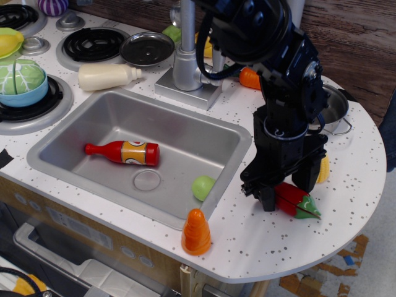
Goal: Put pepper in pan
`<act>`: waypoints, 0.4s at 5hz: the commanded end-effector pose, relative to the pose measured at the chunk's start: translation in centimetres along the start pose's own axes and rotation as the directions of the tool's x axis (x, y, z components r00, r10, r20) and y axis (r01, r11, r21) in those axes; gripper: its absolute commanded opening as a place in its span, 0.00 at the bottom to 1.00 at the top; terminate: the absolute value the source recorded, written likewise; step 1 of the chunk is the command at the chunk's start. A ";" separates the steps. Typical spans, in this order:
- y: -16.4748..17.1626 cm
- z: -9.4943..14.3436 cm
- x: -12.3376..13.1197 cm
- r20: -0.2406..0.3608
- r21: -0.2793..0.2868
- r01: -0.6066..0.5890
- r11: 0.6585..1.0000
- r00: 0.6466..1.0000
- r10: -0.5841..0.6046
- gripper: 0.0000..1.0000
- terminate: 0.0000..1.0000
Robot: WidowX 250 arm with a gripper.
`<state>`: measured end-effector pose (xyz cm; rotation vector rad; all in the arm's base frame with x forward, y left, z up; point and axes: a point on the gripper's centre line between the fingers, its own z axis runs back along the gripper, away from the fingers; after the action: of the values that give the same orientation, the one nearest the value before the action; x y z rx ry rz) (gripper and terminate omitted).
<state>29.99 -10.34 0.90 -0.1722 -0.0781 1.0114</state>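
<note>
The red pepper (298,201) with its green stem lies on the speckled counter near the front right edge. My gripper (285,189) is down on it, one finger on each side. The jaws have closed in against the pepper's flanks, and the black fingers hide its tapered tip. The pepper is still on the counter. The shiny steel pan (336,106) stands at the back right behind my arm, which covers part of it. Its wire handle shows at the right.
A yellow corn piece (322,171) sits just right of the gripper. An orange cone (196,231) stands at the front edge. The sink (80,133) holds a ketchup bottle (123,151) and a green ball (203,187). A carrot (249,78) lies behind the faucet (188,62).
</note>
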 end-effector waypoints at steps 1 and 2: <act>-0.3 0.1 -0.1 0.027 -0.007 -0.018 1.000 0.999 0.018 0.00 0.00; -1.0 2.4 0.3 0.069 0.055 0.020 0.998 0.997 -0.024 0.00 0.00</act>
<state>30.96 -9.71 4.10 0.0309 -0.0556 0.9654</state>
